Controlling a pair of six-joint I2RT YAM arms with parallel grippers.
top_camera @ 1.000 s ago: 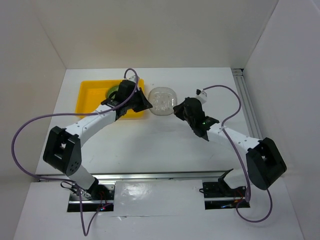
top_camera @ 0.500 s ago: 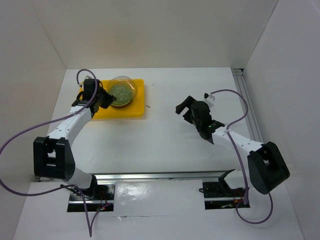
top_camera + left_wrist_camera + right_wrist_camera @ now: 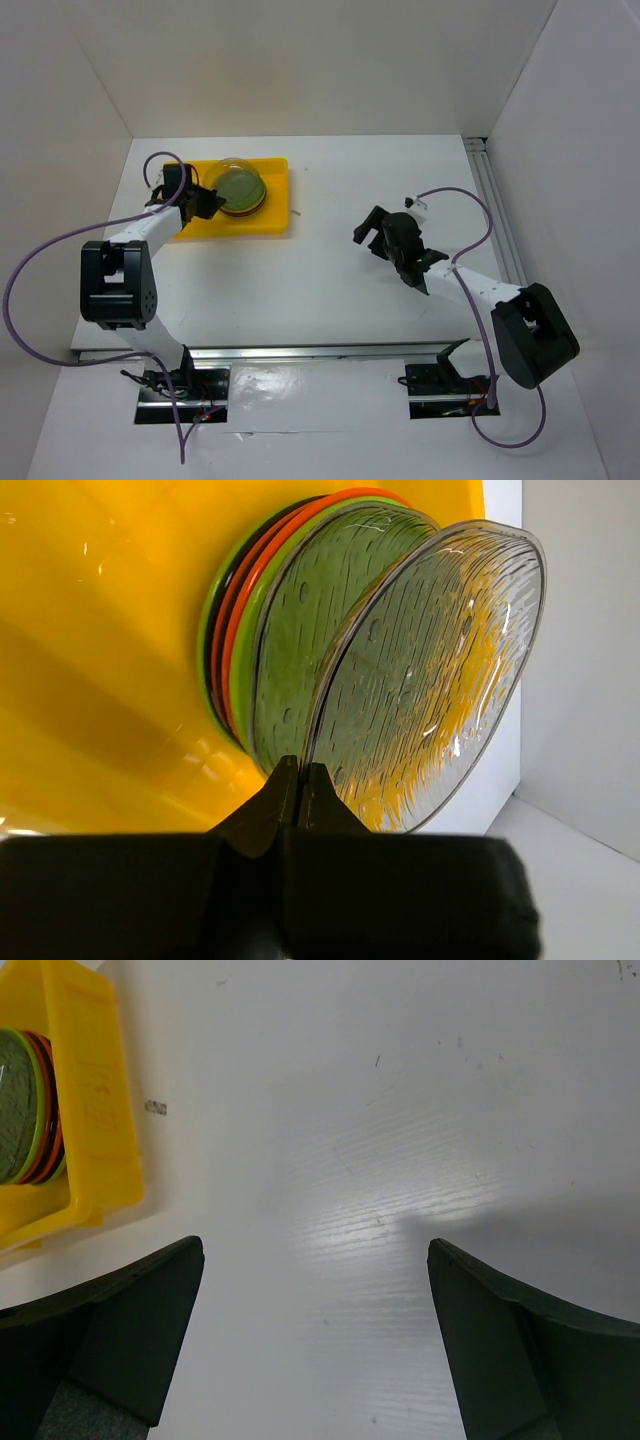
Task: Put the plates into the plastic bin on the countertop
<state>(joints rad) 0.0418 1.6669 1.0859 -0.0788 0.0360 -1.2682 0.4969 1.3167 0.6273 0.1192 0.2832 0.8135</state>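
Observation:
A clear ribbed glass plate leans tilted against a stack of green, orange and dark plates in the yellow plastic bin. My left gripper is shut on the clear plate's lower rim. From above, the left gripper sits over the bin at the left of the clear plate. My right gripper hangs open over the white countertop, well right of the bin. In the right wrist view its jaws are wide apart and hold nothing, with the bin and stack at the far left.
White walls close in the countertop at the back and both sides. A metal rail runs along the right edge. Purple cables loop from both arms.
The clear plate went from between my grippers, in the air right of the bin, to over the stack in the bin, held by my left gripper. My right gripper opened and drew back to the right.

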